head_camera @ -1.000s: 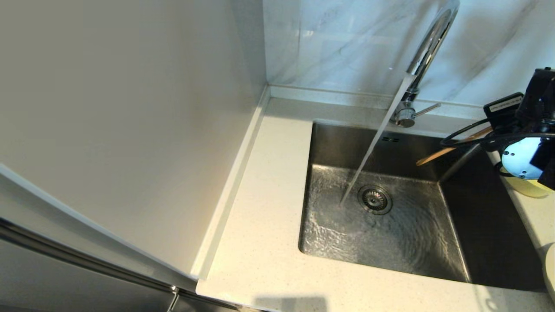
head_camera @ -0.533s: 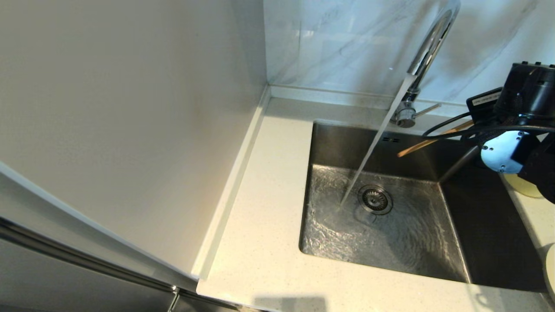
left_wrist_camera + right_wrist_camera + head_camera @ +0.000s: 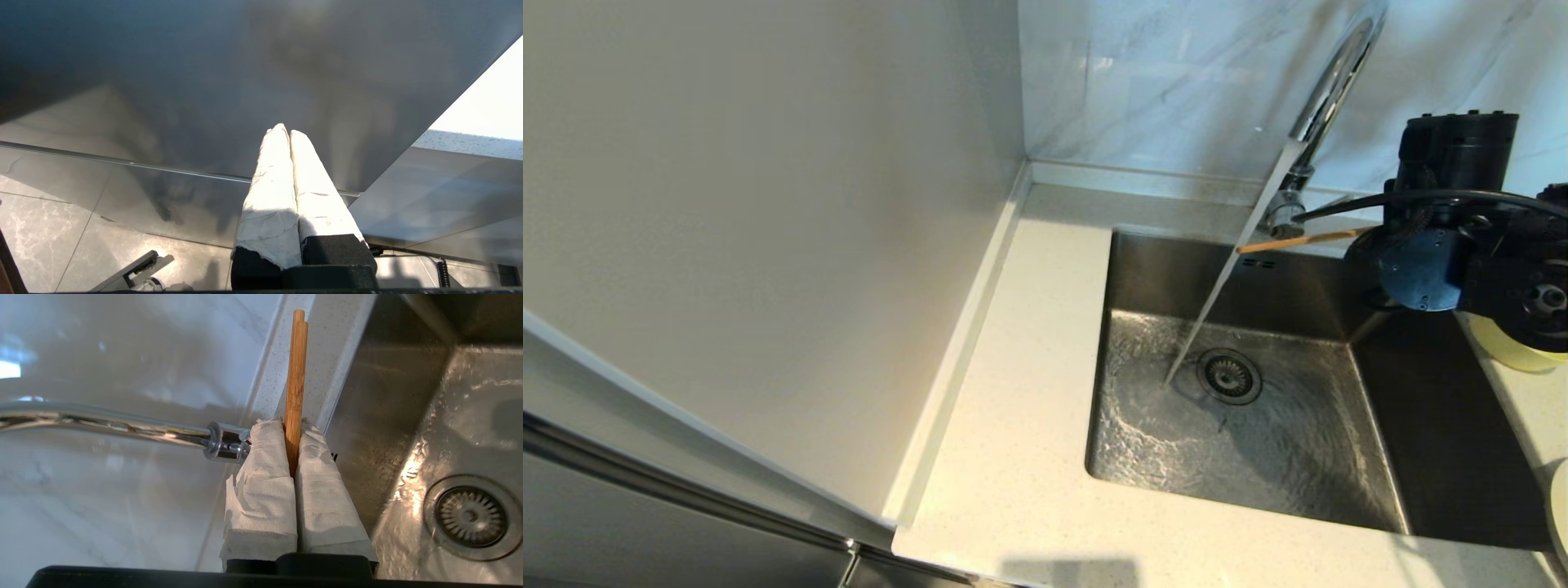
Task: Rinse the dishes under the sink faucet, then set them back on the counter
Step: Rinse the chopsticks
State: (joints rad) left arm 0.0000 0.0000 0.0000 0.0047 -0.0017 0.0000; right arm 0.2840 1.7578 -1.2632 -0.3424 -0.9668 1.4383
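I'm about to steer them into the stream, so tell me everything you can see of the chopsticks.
The chopsticks are a pair of thin, straight sticks of brown wood, lying close together side by side. The right gripper is shut on them between its paper-wrapped fingers, with only the forward ends showing. In the head view they lie nearly level above the sink's back edge, tips at the running water stream below the faucet. Whether water wets them cannot be told.

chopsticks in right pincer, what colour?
Warm orange-brown wood, both chopsticks pinched in the right pincer; clearest in the right wrist view.
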